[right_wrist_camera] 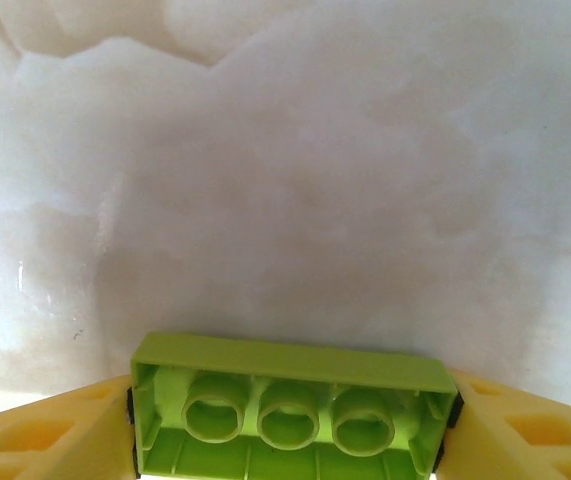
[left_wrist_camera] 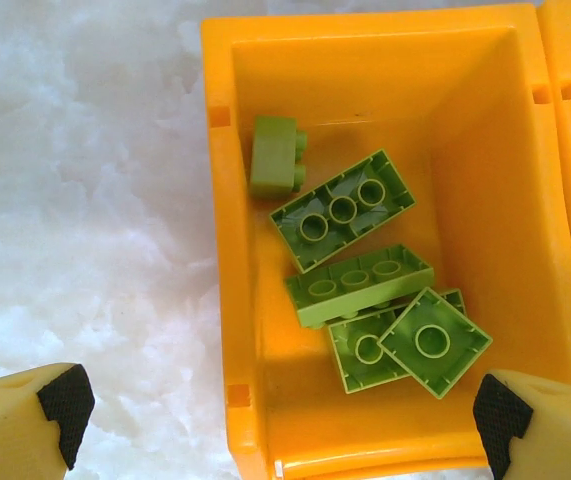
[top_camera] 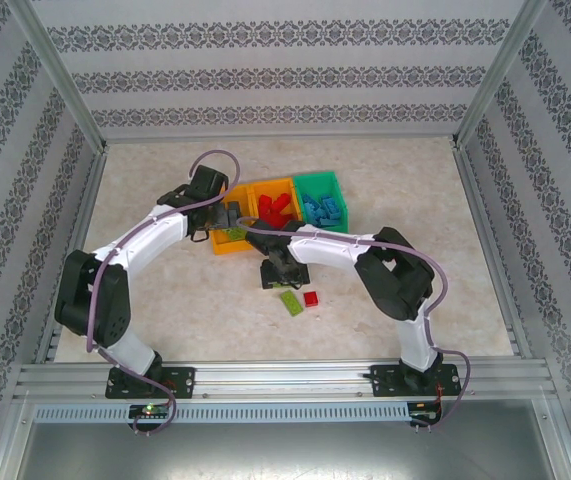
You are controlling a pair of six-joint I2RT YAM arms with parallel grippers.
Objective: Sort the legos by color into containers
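Three bins joined in a row sit at upper centre of the overhead view. The left orange bin holds five lime bricks, some upside down with hollow undersides showing, one on its side near the bin's upper-left corner. The middle orange bin holds red bricks. The green bin at the right end holds blue bricks.

An upside-down lime brick fills the bottom centre of the right wrist view. Its three round tubes face the camera, and the pale marbled table lies behind it. In the overhead view a loose lime brick and a loose red brick lie just beside each other on the table, below the bins. I cannot tell whether that lime one is the brick between the fingers.

The right gripper has its dark pads pressed against both ends of the upside-down lime brick, gripping it. Its arm bends at mid-right and reaches leftward toward frame centre, the wrist just above the two loose bricks. The left gripper hangs over the near edge of the left orange bin, jaws spread wide with nothing between them. One fingertip is over the table and the other over the bin's near right corner. Its arm arches up from lower left.
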